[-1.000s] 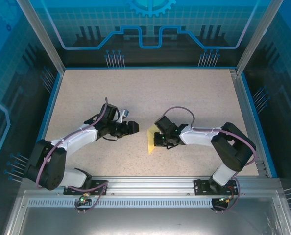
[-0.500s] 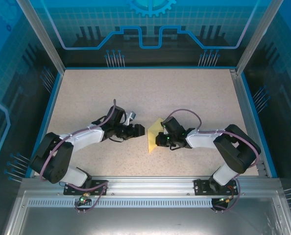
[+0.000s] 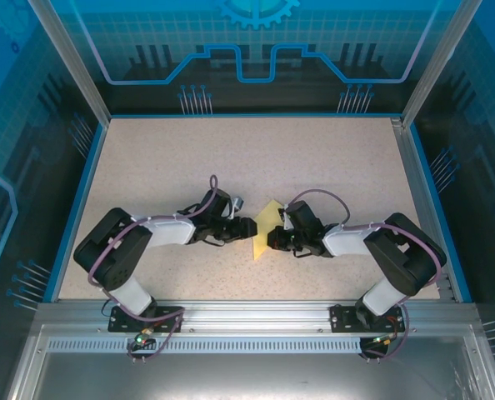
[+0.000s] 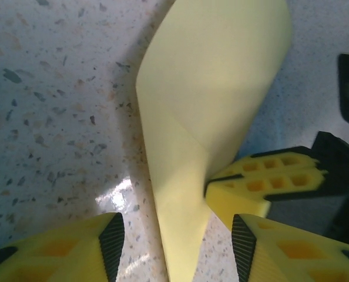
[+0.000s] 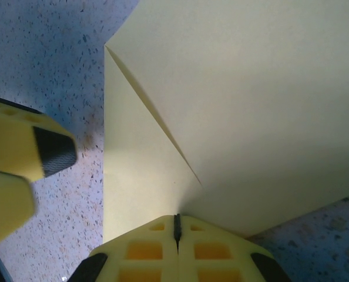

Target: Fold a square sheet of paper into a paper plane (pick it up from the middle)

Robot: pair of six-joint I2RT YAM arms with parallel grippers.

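Note:
The square sheet of paper [image 3: 265, 223] is pale yellow, creased into a pointed shape and partly lifted off the table. In the right wrist view the paper [image 5: 239, 100] shows a diagonal crease. My right gripper [image 5: 176, 227] is shut on its near edge. The left wrist view has the paper [image 4: 210, 88] standing up as a curved flap, its lower point running between the fingers of my open left gripper [image 4: 177, 241] without touching either pad. In the top view the left gripper [image 3: 246, 227] and right gripper [image 3: 272, 238] face each other across the sheet.
The speckled table [image 3: 231, 158] is bounded by a blue rim [image 3: 87, 179] and metal frame posts. A metal rail [image 3: 256, 315] with both arm bases runs along the near edge.
The left arm has swung right until its open fingers straddle the paper's edge. The right gripper has hardly moved and stays shut on the paper.

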